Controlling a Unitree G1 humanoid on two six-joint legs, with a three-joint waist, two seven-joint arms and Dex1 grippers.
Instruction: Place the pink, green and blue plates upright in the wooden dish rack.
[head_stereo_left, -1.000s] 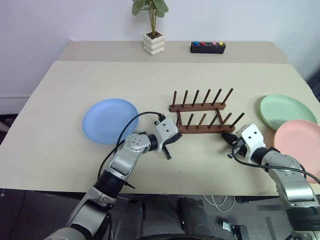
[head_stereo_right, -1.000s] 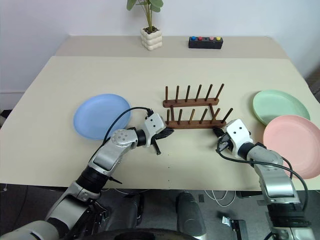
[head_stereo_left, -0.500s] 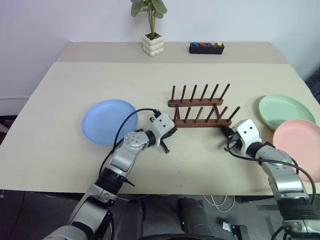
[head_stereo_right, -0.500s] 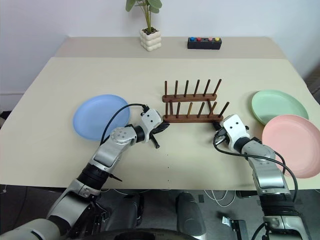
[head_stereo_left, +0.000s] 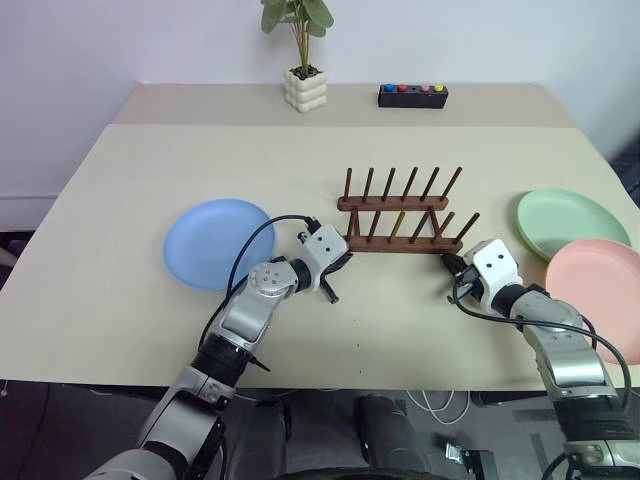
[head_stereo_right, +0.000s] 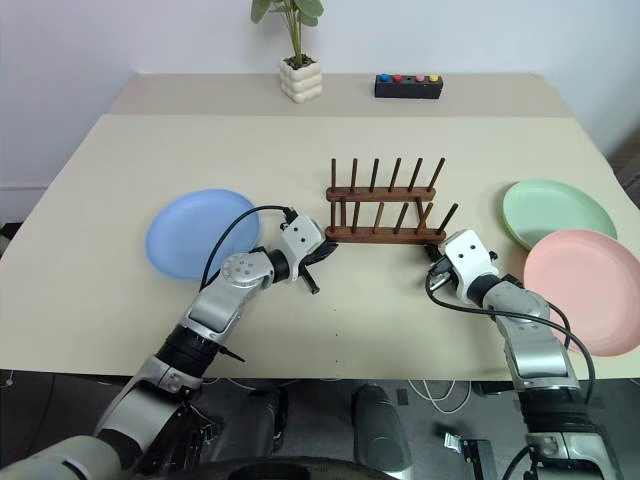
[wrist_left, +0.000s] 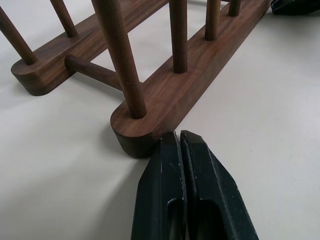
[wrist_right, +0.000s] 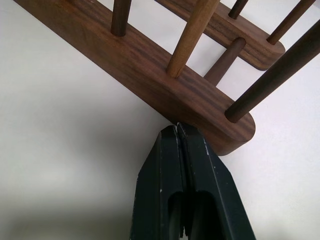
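**Both closed grippers nudging the rack's near rail**

Left eye view: the wooden dish rack (head_stereo_left: 402, 214) stands empty at mid-table, its long axis running left to right, pegs leaning a little to the right. The left gripper (head_stereo_left: 335, 278) sits at the left end of the near rail, the right gripper (head_stereo_left: 455, 272) at the right end. The blue plate (head_stereo_left: 219, 241) lies flat well to the left; the green plate (head_stereo_left: 573, 224) and pink plate (head_stereo_left: 600, 285) lie flat at the far right, their edges overlapping or just touching. The step in hand looks like squaring or shifting the rack; equal, gentle pressure from both ends should keep it from swivelling.

Left wrist view: the left gripper's fingers (wrist_left: 167, 200) are pressed together, holding nothing, tips against the rounded left end of the near rail (wrist_left: 150, 125). Pushing low on the rail, not on a peg, should avoid tipping.

Right wrist view: the right gripper's fingers (wrist_right: 170, 185) are likewise shut and empty, tips against the front face of the rail near its right end (wrist_right: 220, 127). No plate is racked yet, so the task is at its start
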